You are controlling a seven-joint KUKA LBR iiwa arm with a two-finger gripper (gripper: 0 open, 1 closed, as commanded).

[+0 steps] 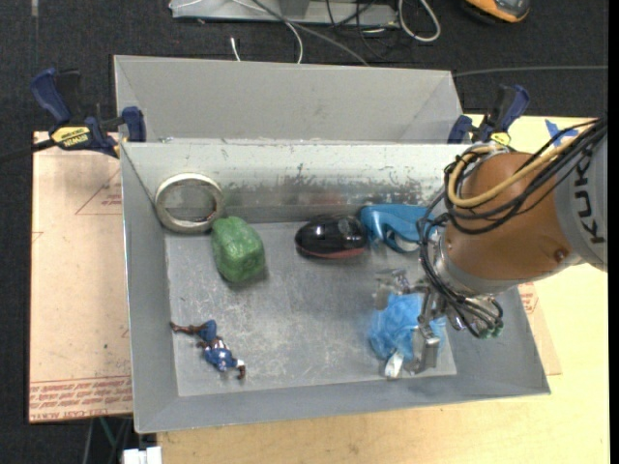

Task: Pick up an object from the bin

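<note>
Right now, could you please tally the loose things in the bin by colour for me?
Blue: 3 (plastic piece, crumpled wrapper, small toy figure)
Green: 1 (lumpy block)
Black and red: 1 (rounded mouse-like thing)
Silver: 1 (metal ring)
Total: 6

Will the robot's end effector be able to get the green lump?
Probably yes: the green lump lies right against the metal ring on the bin floor with nothing on it, and the end effector would only cross open floor.
</note>
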